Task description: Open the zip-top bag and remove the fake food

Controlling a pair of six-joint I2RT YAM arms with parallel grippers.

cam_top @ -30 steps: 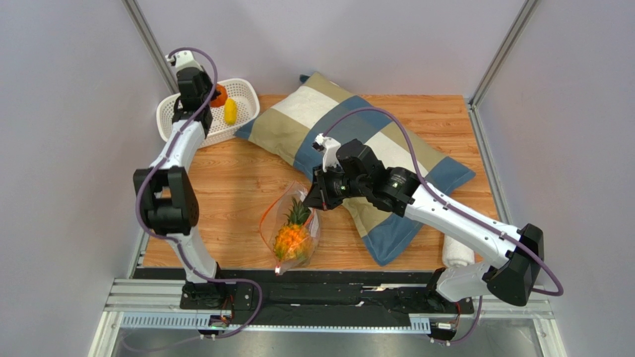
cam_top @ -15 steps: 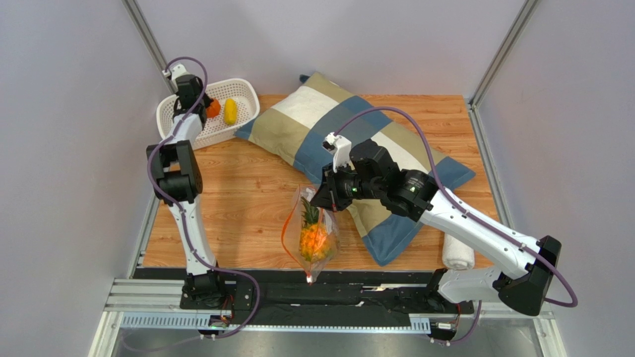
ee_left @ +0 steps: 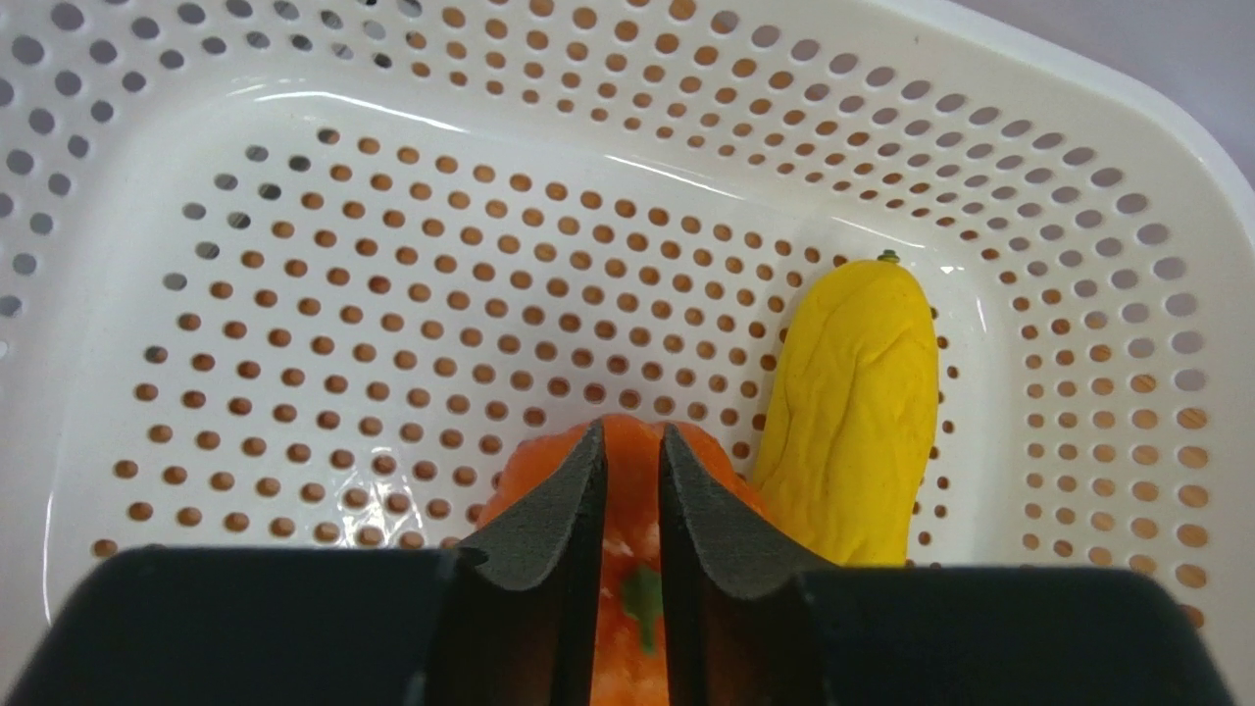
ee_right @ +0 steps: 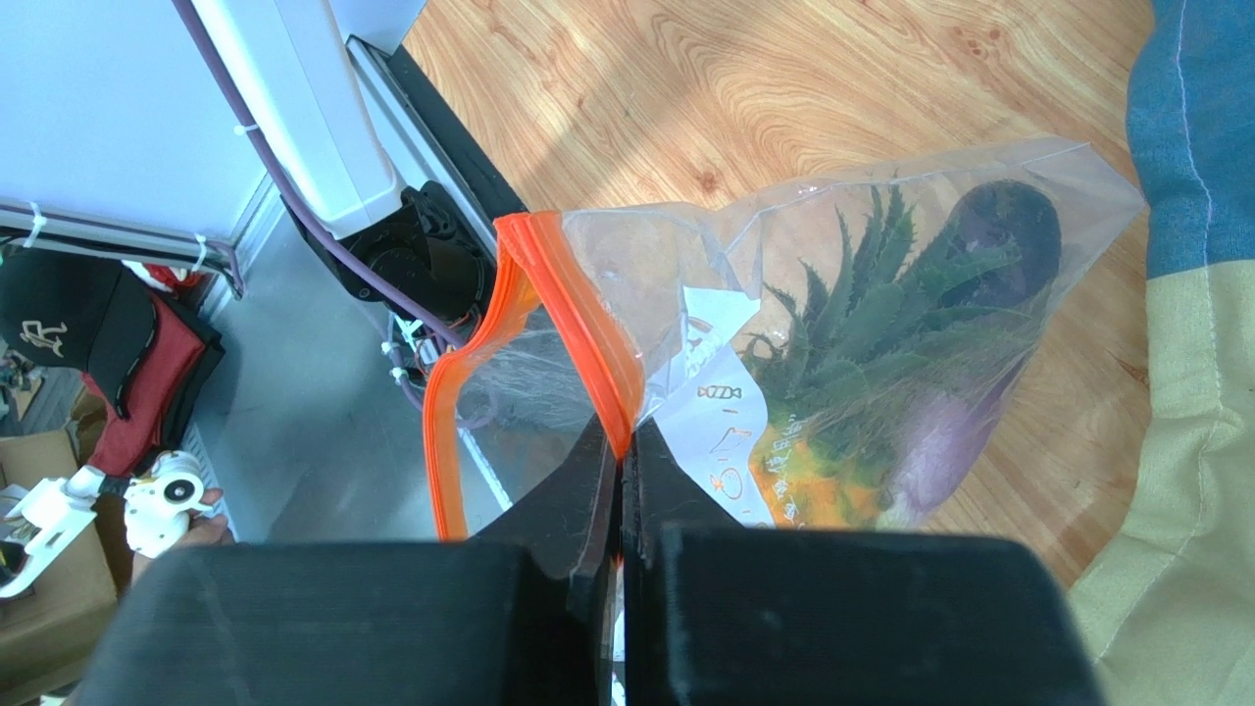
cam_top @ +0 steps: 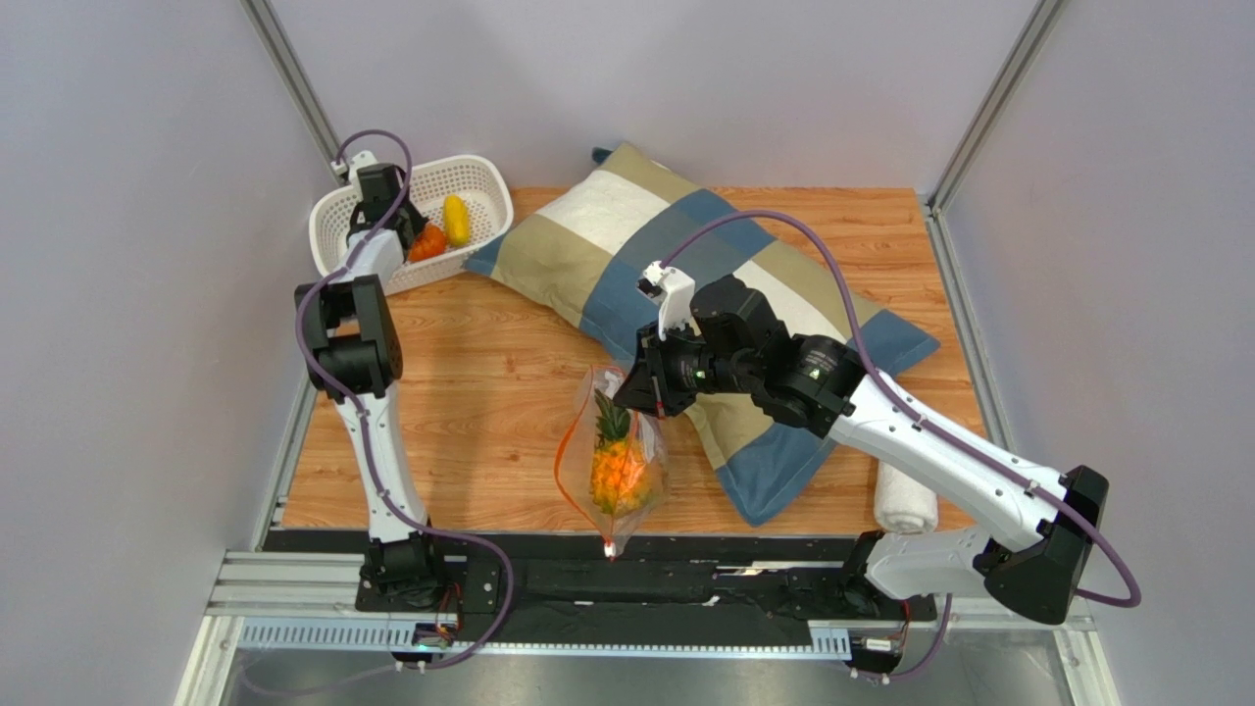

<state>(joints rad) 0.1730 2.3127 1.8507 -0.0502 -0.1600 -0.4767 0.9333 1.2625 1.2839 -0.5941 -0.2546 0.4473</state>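
clear crinkly plastic, orange zip strip (ee_right: 567, 316): zip-top bag (cam_top: 616, 468), held up over the near middle of the wooden table (cam_top: 457, 368), just left of the pillow's near corner. the two sides of the strip stand apart on one side, so the mouth gapes.

contents, seen through the plastic: orange pineapple (cam_top: 619, 474) with green crown, and a dark purple eggplant (ee_right: 1006, 221) at the far corner of the bag. other pieces inside cannot be made out.

right gripper (ee_right: 619, 456): black fingers pressed together, pinching the bag at its orange strip. the bag hangs from this one hold.

white perforated basket (cam_top: 479, 177): far left corner of the table, touching the pillow's edge. it holds a wrinkled yellow piece (ee_left: 855, 412) and, just beside it, an orange-red round piece (ee_left: 626, 508) with a small green stem.

left gripper (ee_left: 631, 430): down inside the basket, directly over the orange-red piece. jaws parted by a narrow gap, with the piece showing through it and spreading wider than the gap on both sides. whether the fingertips touch it cannot be told.

pillow (cam_top: 648, 236): patchwork of blue, tan and cream, lying diagonally across the far and right part of the table.

white rolled towel (cam_top: 903, 500): at the near right edge, beside the pillow.
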